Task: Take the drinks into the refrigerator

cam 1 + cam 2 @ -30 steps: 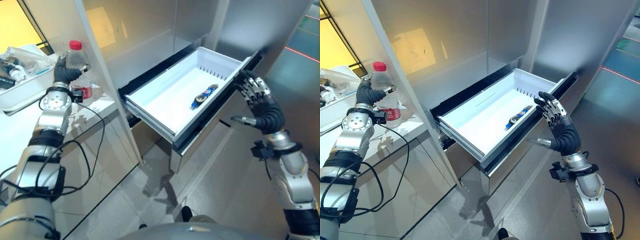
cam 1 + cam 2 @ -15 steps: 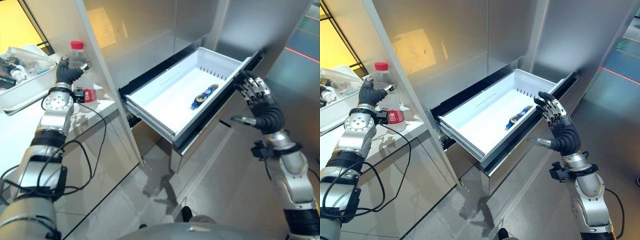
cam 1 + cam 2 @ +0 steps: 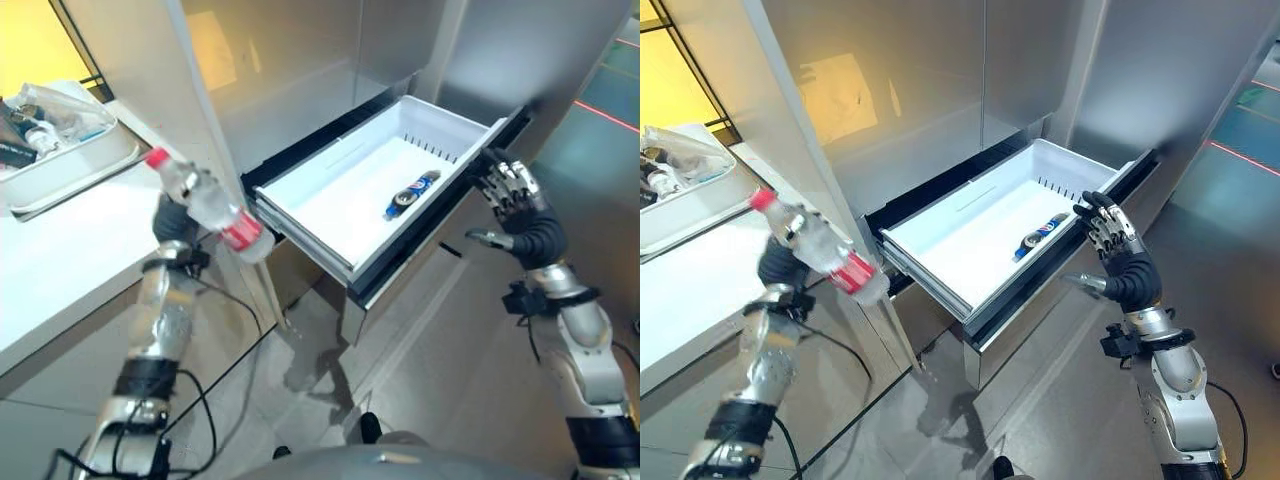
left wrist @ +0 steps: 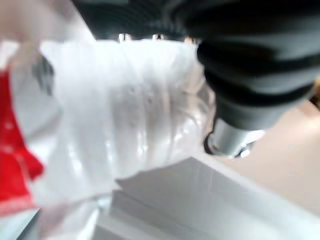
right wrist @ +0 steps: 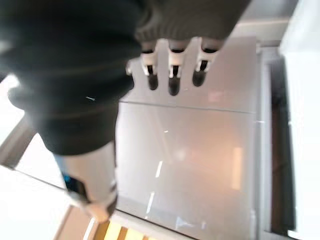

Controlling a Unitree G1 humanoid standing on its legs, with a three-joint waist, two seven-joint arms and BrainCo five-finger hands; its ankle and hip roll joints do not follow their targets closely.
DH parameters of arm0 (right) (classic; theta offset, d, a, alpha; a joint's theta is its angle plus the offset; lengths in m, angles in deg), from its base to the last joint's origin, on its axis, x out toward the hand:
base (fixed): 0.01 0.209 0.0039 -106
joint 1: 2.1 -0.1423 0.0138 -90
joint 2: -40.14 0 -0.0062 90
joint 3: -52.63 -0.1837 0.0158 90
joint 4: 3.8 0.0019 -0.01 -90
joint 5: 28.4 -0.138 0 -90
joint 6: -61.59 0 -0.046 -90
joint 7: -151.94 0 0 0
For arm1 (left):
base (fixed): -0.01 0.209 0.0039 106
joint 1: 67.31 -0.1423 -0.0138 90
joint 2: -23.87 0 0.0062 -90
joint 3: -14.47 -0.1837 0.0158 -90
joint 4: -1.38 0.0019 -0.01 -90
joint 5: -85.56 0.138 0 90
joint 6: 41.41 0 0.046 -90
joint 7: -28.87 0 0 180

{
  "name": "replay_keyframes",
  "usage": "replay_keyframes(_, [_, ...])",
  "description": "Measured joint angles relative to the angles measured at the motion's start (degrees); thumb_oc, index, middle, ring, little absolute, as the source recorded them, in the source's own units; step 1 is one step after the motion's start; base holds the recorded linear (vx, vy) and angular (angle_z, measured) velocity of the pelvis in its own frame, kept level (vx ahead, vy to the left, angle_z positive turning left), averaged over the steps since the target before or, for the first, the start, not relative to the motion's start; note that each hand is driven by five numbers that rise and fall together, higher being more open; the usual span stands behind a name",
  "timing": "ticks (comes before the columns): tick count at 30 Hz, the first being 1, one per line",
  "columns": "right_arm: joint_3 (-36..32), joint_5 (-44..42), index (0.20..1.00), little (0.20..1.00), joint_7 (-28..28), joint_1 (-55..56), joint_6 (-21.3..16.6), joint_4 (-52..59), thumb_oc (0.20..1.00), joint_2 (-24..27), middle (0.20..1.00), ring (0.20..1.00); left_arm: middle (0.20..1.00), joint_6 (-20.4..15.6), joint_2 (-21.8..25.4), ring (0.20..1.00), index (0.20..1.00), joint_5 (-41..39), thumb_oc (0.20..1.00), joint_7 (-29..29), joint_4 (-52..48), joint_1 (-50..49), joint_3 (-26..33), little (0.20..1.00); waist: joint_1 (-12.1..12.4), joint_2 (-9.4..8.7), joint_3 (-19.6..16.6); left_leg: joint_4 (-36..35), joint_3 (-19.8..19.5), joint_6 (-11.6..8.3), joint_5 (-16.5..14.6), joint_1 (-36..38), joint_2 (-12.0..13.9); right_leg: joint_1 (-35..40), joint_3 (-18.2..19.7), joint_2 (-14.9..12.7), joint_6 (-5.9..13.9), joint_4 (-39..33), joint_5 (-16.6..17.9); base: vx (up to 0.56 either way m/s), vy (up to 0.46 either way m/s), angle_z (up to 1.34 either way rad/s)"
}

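A clear water bottle (image 3: 210, 205) with a red cap and red label hangs tilted in the air, cap up and to the left, just left of the open drawer. My left hand (image 3: 172, 222) is shut on its middle, and the left wrist view shows the bottle (image 4: 130, 115) pressed against the hand's cover (image 4: 240, 65). The white refrigerator drawer (image 3: 330, 200) stands pulled out, with a small blue-labelled Pepsi bottle lying on its floor. My right hand (image 3: 515, 205) floats open by the drawer's front right corner, fingers (image 5: 172, 70) spread and holding nothing.
A white counter (image 3: 60, 260) runs along the left, with a tray (image 3: 60, 150) of clutter at its back. Steel refrigerator doors (image 3: 300, 60) rise behind the drawer. Grey tiled floor (image 3: 420, 360) lies below the drawer and between my arms.
My left hand has lifted the bottle off the counter and swung it down and right toward the drawer, tipping it over. The right hand has barely moved.
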Motion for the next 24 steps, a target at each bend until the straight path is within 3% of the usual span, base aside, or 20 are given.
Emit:
replay_keyframes(5, [0.9, -4.9, 1.0, 1.0, 1.5, -0.1, 2.5, -2.8, 1.0, 6.4, 1.0, 1.0, 0.2, 0.5, -2.3, 0.2, 0.2, -5.7, 0.2, 0.4, -4.2, -3.8, -0.5, 0.2, 0.2, -0.39, 0.4, 0.0, -0.7, -0.01, 0.0, -0.2, 0.0, 0.1, -0.6, -0.1, -0.25, 0.0, 0.1, -0.03, -0.01, 0.05])
replay_keyframes(9, [8.7, -11.5, 1.0, 1.0, 6.3, -0.7, 7.0, -5.9, 1.0, 20.2, 1.0, 1.0, 0.2, 0.6, -3.8, 0.2, 0.2, -10.5, 0.2, 3.1, -13.4, -6.3, -5.1, 0.2, 1.6, -1.08, 1.1, 0.0, -1.0, -0.01, 0.0, -0.2, -0.1, 0.2, -0.9, -0.1, -0.22, 0.3, 0.1, -0.04, -0.011, 0.03])
replay_keyframes(10, [9.0, -12.1, 1.0, 1.0, 7.0, -1.1, 7.6, -6.3, 1.0, 20.5, 1.0, 1.0, 0.2, 0.7, -3.7, 0.2, 0.2, -10.6, 0.2, 4.3, -14.8, -6.5, -6.3, 0.2, 1.9, -1.27, 1.2, 0.0, -1.3, -0.02, 0.0, -0.2, 0.0, 0.3, -1.1, -0.1, -0.23, 0.3, 0.1, -0.03, -0.006, 0.09])
replay_keyframes(13, [13.4, -15.8, 1.0, 1.0, 11.3, -6.7, 10.0, -6.9, 1.0, 27.8, 1.0, 1.0, 0.2, 1.4, -1.5, 0.2, 0.2, -10.5, 0.2, 7.3, -18.3, -7.1, -8.4, 0.2, 2.2, -1.03, 1.8, 0.0, -1.5, 0.01, 0.0, 0.0, -0.2, 0.6, -1.5, -0.2, -0.15, 0.3, 0.1, -0.02, -0.001, 0.03])
replay_keyframes(16, [20.3, -19.2, 1.0, 1.0, 15.0, -13.7, 11.8, -7.2, 1.0, 35.9, 1.0, 1.0, 0.2, 2.1, 4.1, 0.2, 0.2, -10.4, 0.2, 9.9, -20.3, -7.2, -11.7, 0.2, 2.4, -1.02, 1.9, 0.0, -1.9, 0.02, 0.1, 0.2, 0.0, 1.0, -1.7, -0.1, -0.17, 0.0, 0.0, -0.02, -0.006, 0.06])
replay_keyframes(18, [22.5, -20.9, 1.0, 1.0, 15.9, -16.5, 12.5, -7.1, 1.0, 37.0, 1.0, 1.0, 0.2, 2.7, 6.5, 0.2, 0.2, -10.4, 0.2, 11.0, -21.5, -7.3, -13.0, 0.2, 2.8, -0.96, 1.9, 0.0, -2.0, 0.03, 0.1, 0.2, 0.0, 1.0, -1.8, -0.1, -0.19, 0.0, 0.1, 0.0, 0.0, 0.0])
replay_keyframes(24, [37.6, -22.5, 1.0, 1.0, 17.5, -28.9, 16.1, -6.9, 1.0, 38.1, 1.0, 1.0, 0.2, 4.0, 13.3, 0.2, 0.2, -10.4, 0.2, 13.0, -25.2, -6.2, -17.3, 0.2, 3.1, -0.9, 1.9, 0.1, -2.1, 0.05, 0.1, 0.4, -0.4, 1.2, -1.9, -0.2, -0.2, 0.3, 0.1, 0.0, -0.001, 0.01])
